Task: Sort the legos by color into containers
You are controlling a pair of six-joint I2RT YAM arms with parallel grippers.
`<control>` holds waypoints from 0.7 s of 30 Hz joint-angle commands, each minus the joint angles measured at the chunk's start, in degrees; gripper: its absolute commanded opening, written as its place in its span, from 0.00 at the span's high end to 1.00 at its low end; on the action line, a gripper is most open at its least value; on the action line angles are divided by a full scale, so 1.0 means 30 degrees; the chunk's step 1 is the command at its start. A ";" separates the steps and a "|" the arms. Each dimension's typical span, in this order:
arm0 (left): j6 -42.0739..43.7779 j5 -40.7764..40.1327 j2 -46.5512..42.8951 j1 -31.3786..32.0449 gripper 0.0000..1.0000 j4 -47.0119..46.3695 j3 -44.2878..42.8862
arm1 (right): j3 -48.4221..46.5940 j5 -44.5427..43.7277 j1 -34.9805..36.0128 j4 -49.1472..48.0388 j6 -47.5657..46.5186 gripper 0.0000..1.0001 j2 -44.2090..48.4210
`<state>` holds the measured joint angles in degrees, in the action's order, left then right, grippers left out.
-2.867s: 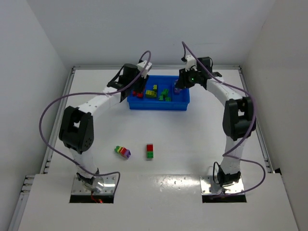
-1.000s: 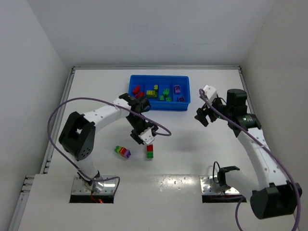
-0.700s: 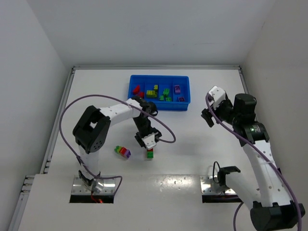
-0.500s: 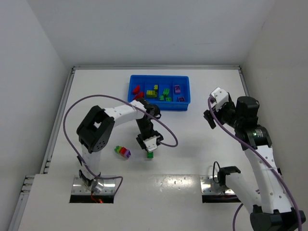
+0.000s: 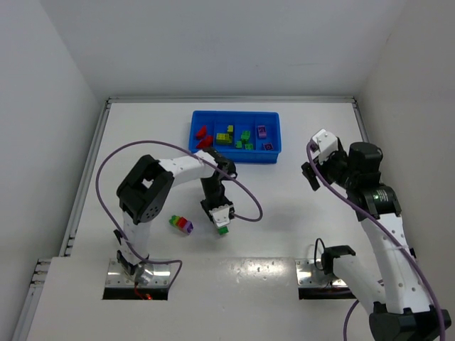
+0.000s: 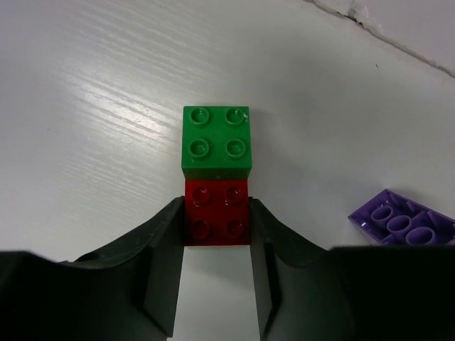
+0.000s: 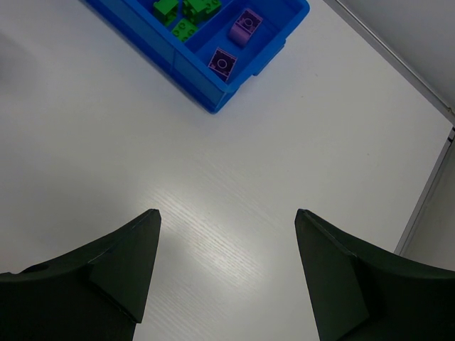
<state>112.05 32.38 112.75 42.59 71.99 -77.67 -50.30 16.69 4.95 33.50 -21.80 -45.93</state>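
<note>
**Left hand clamped on the red brick, right hand spread over bare table**

My left gripper [image 6: 217, 209] is down at the table [image 5: 284, 213], with a finger pressed against each side of the red brick [image 6: 217, 222]. That brick is joined end to end with a green brick [image 6: 216, 142], which sticks out past my fingertips. The pair lies flat on the surface. White table runs on beyond the green end as far as a seam at the far corner of my wrist view. A purple piece [image 6: 402, 220] lies near on one side, apart from my finger. From above it belongs to a multicolour stack [image 5: 181, 224] beside my left wrist.

My right gripper [image 7: 227, 217] hangs above the table with its jaws wide apart and nothing between them. The near corner of the blue tray [image 7: 178, 71] is ahead, with purple legos [image 7: 247, 23] in its end compartment and green legos [image 7: 186, 14] in the next one. The table's edge rail [image 7: 441, 142] runs close along my outer side.
</note>
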 commanded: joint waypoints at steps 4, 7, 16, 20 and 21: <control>0.7661 0.2093 -0.0227 -0.0397 0.71 -0.0848 0.0079 | 0.0069 0.0062 -0.0127 -0.0821 0.0353 0.24 -0.0420; 0.5082 0.3938 -0.1252 -0.0776 0.79 -0.1987 0.0079 | 0.0448 0.1084 -0.0127 -0.1202 0.0529 0.24 -0.0857; -1.7297 0.8158 -0.4944 -0.2856 0.83 -1.1416 0.0222 | 0.0625 1.0978 -0.0127 -0.5583 0.2869 0.22 -0.4398; -2.2577 0.8601 -0.6525 -0.3501 0.83 -1.3680 0.1513 | -0.1537 1.4732 0.0252 -0.5925 0.3632 0.22 -0.8059; -2.3715 0.8804 -0.6789 -0.3503 0.83 -1.3683 0.1515 | -0.2036 1.5465 0.0254 -0.5747 0.3809 0.22 -0.8851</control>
<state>58.78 52.82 95.55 32.38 37.36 -74.89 -51.20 49.19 5.17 21.56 -13.39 -66.72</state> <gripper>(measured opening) 0.410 0.775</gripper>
